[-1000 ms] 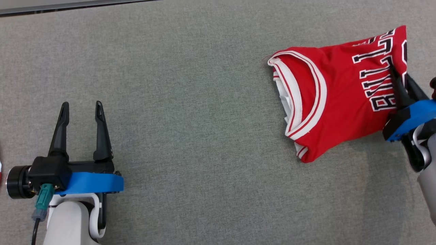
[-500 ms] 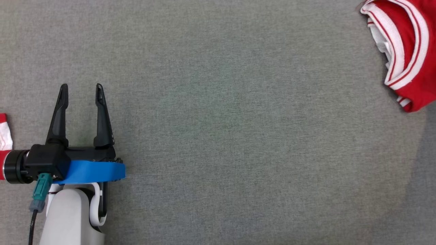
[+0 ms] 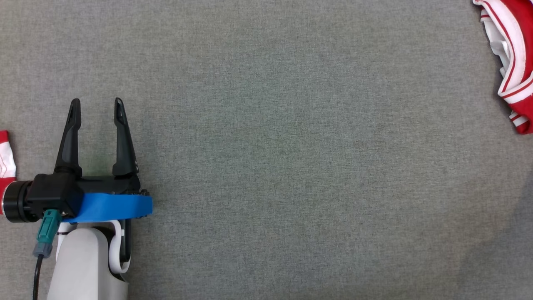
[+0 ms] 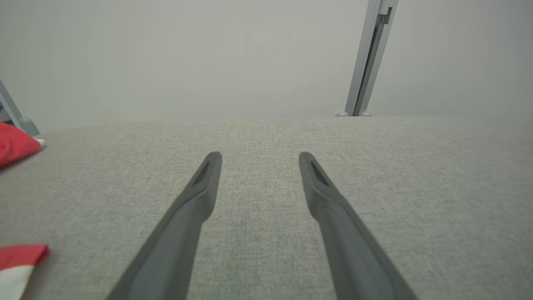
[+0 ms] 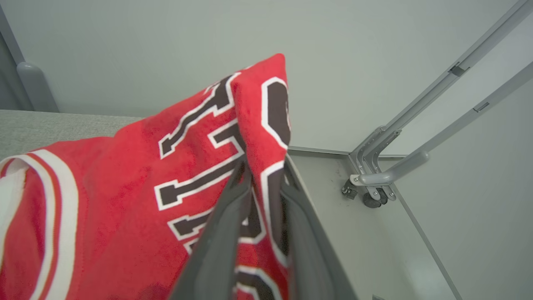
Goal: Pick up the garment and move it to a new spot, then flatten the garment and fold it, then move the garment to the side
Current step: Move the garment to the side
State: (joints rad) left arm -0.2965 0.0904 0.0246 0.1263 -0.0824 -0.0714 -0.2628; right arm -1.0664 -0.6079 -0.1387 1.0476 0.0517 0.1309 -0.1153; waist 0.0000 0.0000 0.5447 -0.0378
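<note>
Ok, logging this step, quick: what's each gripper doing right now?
Left gripper: open, holding nothing.
Right gripper: opening around the red jersey.

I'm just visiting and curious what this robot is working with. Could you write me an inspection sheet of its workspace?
Surface: grey fabric tabletop, flat.
Job's things: red jersey, folded, one fold raised.
Clutter: red-and-white cloth at the table's left.
Grippers: left gripper open, empty; right gripper opening around the jersey fold.
Cables: dark cable with teal plug at the left wrist.
Surroundings: pale wall; grey metal frame on casters.
</note>
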